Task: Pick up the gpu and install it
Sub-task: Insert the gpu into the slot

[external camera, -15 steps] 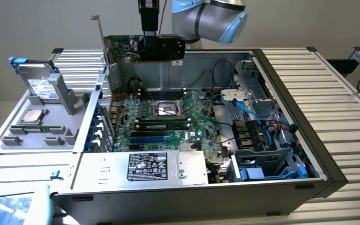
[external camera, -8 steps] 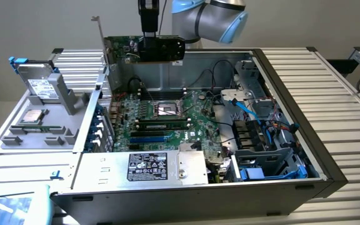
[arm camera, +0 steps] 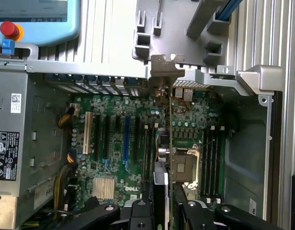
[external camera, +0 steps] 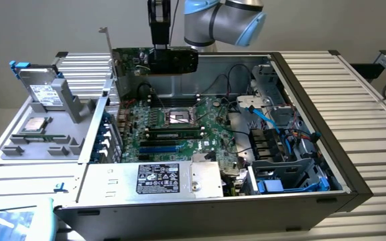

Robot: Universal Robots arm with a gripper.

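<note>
Gripper: hangs from the arm above the open computer case, its jaws clamped on the upper edge of the gpu.
Gpu: held in the gripper and lifted clear of everything under it. It stands on edge, with its black fan block just beside the fingers toward the exterior view's right.
End bracket: the silver strip at the end of the card farthest from the gripper, toward the exterior view's left. It rises above the case's rear wall, and in the wrist view it sits over the rear slot openings.
Motherboard: lies flat in the case below the gripper, apart from the held card.
CPU socket: almost straight beneath the gripper. In the wrist view it is just beside the line of the card's edge.
Blue slot: on the motherboard, off to one side of the held card and not touching it.
White slot: farther from the gripper than the blue slot.
Power supply: a silver box with a black label at the near end of the case, well apart from the gripper.
Hard drive: a silver drive with a white label, propped in the grey tray outside the case. It is well away from the gripper, toward the exterior view's left.
Blue cables: lower in the case, on the gripper's side toward the exterior view's right.
Pendant: has a blue frame and a red button, and lies past the power supply, far from the gripper.
</note>
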